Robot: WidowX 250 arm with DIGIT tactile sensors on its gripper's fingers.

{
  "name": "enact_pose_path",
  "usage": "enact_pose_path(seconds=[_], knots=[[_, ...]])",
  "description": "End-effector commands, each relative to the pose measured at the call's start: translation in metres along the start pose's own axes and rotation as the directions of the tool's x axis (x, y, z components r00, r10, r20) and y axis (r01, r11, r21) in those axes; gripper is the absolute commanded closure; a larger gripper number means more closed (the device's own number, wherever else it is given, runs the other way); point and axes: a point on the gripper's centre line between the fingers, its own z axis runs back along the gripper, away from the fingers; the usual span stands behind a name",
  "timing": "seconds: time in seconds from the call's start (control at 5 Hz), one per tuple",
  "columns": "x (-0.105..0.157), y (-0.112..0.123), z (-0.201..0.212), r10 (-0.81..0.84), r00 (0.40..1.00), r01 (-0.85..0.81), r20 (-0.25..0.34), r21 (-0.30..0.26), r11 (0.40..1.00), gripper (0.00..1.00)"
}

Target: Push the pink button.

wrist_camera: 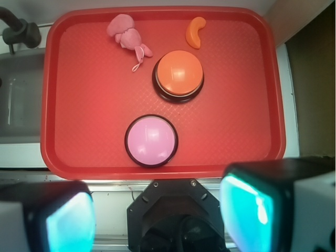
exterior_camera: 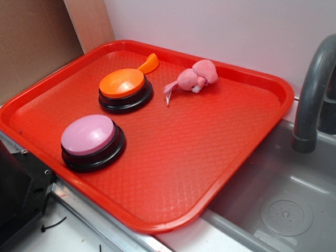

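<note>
Pink button (exterior_camera: 88, 134) (wrist_camera: 151, 140), lilac dome on glossy black base, upright near tray's front edge.

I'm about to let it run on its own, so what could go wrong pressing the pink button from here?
1. The orange button has the same shape and sits close behind the pink button; overshooting could press it instead.
2. The end effector hangs off the red tray, near its front rim; a low approach might clip that rim and shift the tray.
3. The pink plush toy shares the colour and could be mistaken for the target.
</note>
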Motion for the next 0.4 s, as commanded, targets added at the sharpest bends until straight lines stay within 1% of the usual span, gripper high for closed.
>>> enact_pose_path(seconds=[0.0,0.2], knots=[[0.0,0.0,0.0,0.0,1.0,0.0,0.0,0.0,1.0,0.0],[0.013,-0.01,-0.052,-0.083,0.985,0.084,-0.152,-0.001,0.996,0.0]])
